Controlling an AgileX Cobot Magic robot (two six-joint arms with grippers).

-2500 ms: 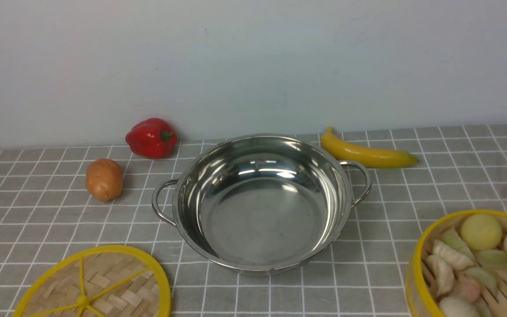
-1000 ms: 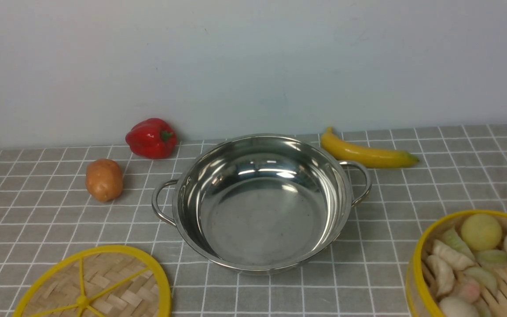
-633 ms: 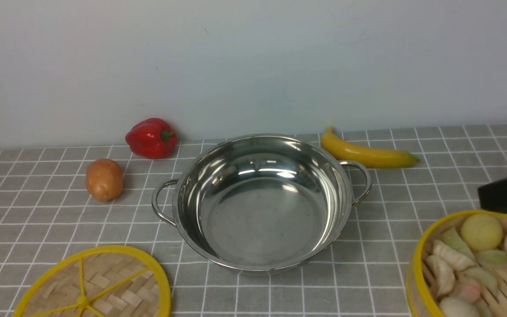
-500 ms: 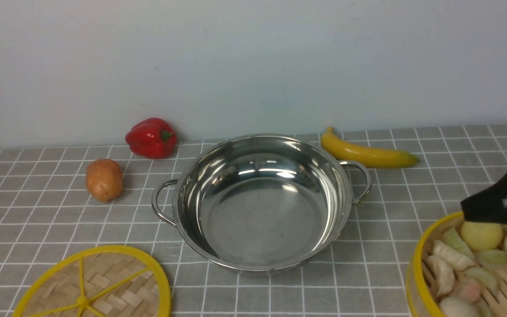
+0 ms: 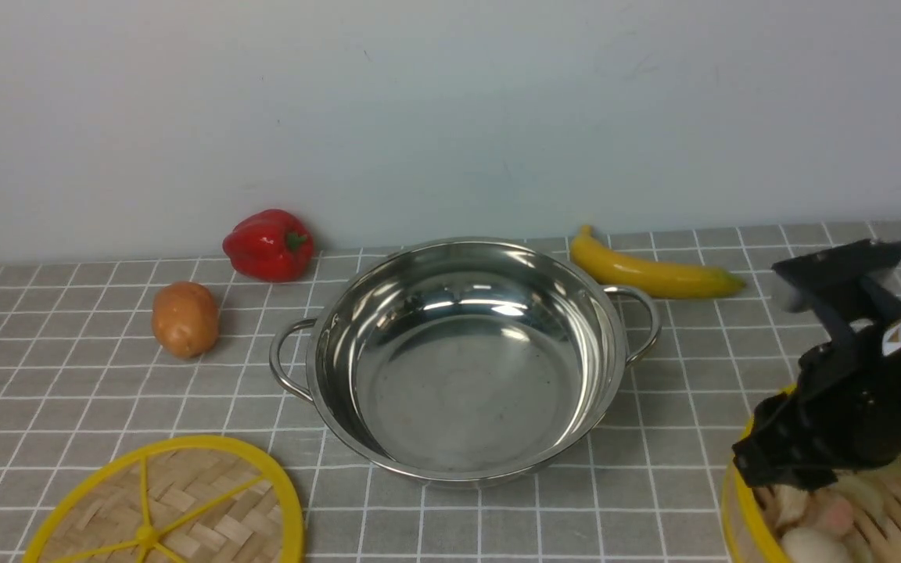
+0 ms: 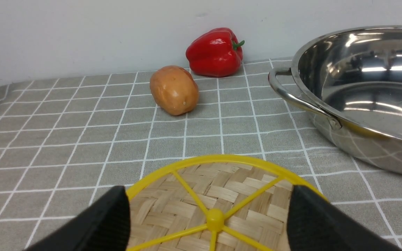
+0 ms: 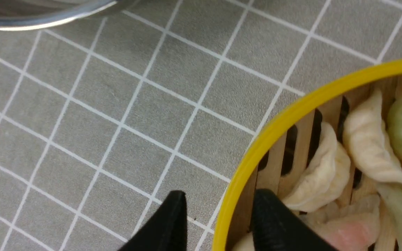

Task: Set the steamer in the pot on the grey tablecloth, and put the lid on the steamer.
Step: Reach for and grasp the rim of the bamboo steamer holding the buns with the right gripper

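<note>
Newly arrived, the right fingers (image 7: 171,226) stand spread astride the rim of the steamer (image 7: 291,116); lifting it looks next. The left fingers (image 6: 106,223) are spread in front of the lid (image 6: 215,219).

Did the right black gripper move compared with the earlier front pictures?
Yes. The right black gripper entered from the right edge and came down to the left rim of the yellow-rimmed bamboo steamer, which stayed put. Its open jaws straddle that rim.
</note>
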